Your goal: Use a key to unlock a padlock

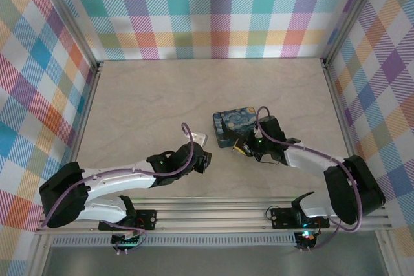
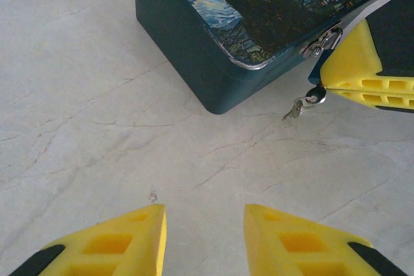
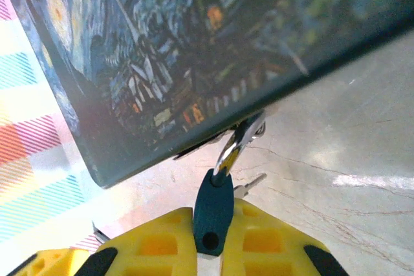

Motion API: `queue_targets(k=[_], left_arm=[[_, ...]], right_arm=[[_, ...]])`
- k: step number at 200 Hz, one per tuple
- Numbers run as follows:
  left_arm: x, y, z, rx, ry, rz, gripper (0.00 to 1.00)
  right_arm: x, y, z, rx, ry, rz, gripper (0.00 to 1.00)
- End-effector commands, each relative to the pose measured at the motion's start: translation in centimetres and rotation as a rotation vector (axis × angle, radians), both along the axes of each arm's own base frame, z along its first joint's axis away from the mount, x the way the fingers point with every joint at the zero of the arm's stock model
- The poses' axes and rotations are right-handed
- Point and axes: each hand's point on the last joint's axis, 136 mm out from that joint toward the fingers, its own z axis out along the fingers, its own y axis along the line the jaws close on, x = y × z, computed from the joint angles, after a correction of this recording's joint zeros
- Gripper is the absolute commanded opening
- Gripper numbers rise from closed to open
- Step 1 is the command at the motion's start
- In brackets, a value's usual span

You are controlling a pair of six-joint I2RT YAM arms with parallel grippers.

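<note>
COUNT: one table (image 1: pixel 162 95), two grippers, one starry tin (image 1: pixel 229 124), one padlock (image 3: pixel 213 208), one key (image 2: pixel 299 106) | ROOM: pale marbled top, plaid walls (image 1: pixel 213 11) | left gripper (image 2: pixel 204 214) — partly open, empty, near tin | right gripper (image 3: pixel 213 219) clamps padlock hanging at tin's clasp | left wrist view: key juts out at padlock; top view: tin mid-table, right of centre

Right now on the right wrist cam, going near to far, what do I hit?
right gripper → padlock, pinched between its fingers → tin box. The key hangs about level with the padlock, so I leave it out of the order.
</note>
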Motion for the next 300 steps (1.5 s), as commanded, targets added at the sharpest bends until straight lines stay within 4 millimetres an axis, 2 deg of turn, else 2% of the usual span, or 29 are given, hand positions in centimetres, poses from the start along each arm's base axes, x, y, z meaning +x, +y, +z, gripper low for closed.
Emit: queue_targets(k=[1,23,78,93,111,134,144,161,178,193,216,235,271,300], left_arm=[[0.4,-0.4,0.8,-0.004,0.009,-0.006,0.36],[0.3,-0.6,1.0,0.007,0.013,-0.018,0.36],[0.7,-0.4,1.8,0.018,0.015,-0.015,0.37],[1.0,-0.3,2.2,0.023,0.012,-0.004,0.37],[1.9,0.5,3.2,0.049,-0.002,0.039,0.39],[3.2,2.7,4.7,0.135,-0.021,0.117,0.51],[3.7,3.7,5.3,0.169,-0.024,0.136,0.65],[4.6,5.3,6.3,0.219,-0.025,0.162,0.82],[5.5,7.6,7.1,0.223,0.009,0.223,1.0],[6.1,9.9,7.9,0.199,0.045,0.29,1.0],[6.3,13.5,8.7,0.19,0.066,0.4,1.0],[5.8,15.8,8.4,0.193,0.087,0.473,1.0],[3.9,18.6,6.6,0.149,0.155,0.577,1.0],[2.4,19.6,5.4,0.079,0.19,0.633,1.0]], right_arm=[[0.7,-1.7,-0.6,0.015,0.051,-0.171,0.0],[1.3,-2.7,-0.4,-0.012,0.044,-0.229,0.0],[0.6,-4.6,-2.3,-0.095,0.137,-0.287,0.0],[0.6,-4.8,-1.7,-0.109,0.129,-0.292,0.0],[0.8,-5.3,0.0,-0.147,0.095,-0.274,0.0],[1.0,-5.7,2.8,-0.21,0.029,-0.214,0.0],[1.1,-5.5,4.1,-0.224,-0.004,-0.179,0.0],[1.5,-5.0,5.8,-0.245,-0.05,-0.114,0.0],[1.9,-3.4,7.1,-0.26,-0.085,-0.021,0.0],[2.4,-1.0,7.8,-0.276,-0.103,0.086,0.0],[3.4,3.6,8.1,-0.306,-0.137,0.247,0.0],[4.2,7.9,7.8,-0.298,-0.156,0.355,0.0],[4.2,16.4,5.5,-0.246,-0.131,0.571,0.0],[3.5,20.8,2.2,-0.212,-0.093,0.678,0.04]])
